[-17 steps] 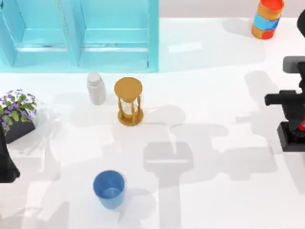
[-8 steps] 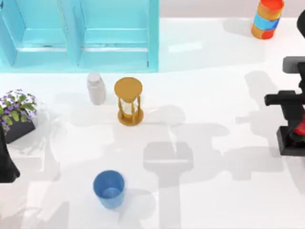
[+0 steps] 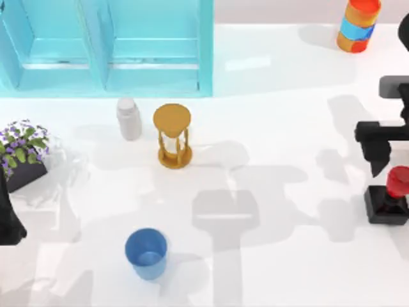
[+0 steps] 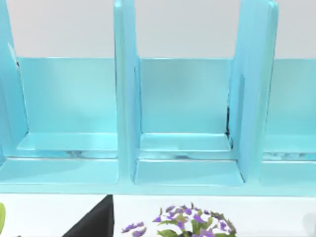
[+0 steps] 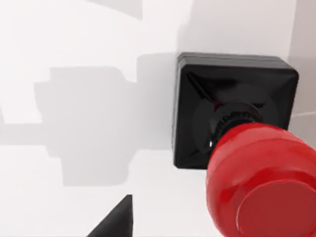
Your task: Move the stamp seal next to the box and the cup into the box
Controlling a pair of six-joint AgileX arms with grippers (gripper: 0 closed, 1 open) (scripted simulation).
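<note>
The stamp seal [image 3: 387, 203] stands upright on the white table [image 3: 275, 128] at the far right edge, its black square base flat on the surface and its red knob on top. The right gripper [image 3: 378, 144] hangs just on the far side of it, above the table. In the right wrist view the stamp seal [image 5: 237, 133] sits directly below the camera, and 1 dark fingertip [image 5: 114, 219] shows off to the side of the base, apart from it and not touching. Whether those fingers are spread or closed cannot be told; nothing is held between them.

The blue cup [image 3: 146, 253] stands upright and open-mouthed on the near left part of the table, well apart from the stamp seal. The light-blue box [image 3: 108, 48] with its open compartments runs along the far left edge. In front of it stand a white bottle [image 3: 129, 118] and, just to its right, a golden-brown hourglass [image 3: 173, 135]. A striped cylinder [image 3: 358, 24] stands at the far right corner.

The left arm is parked at the left edge beside a pot of purple flowers [image 3: 22, 153]; its wrist view faces the box [image 4: 182, 123].
</note>
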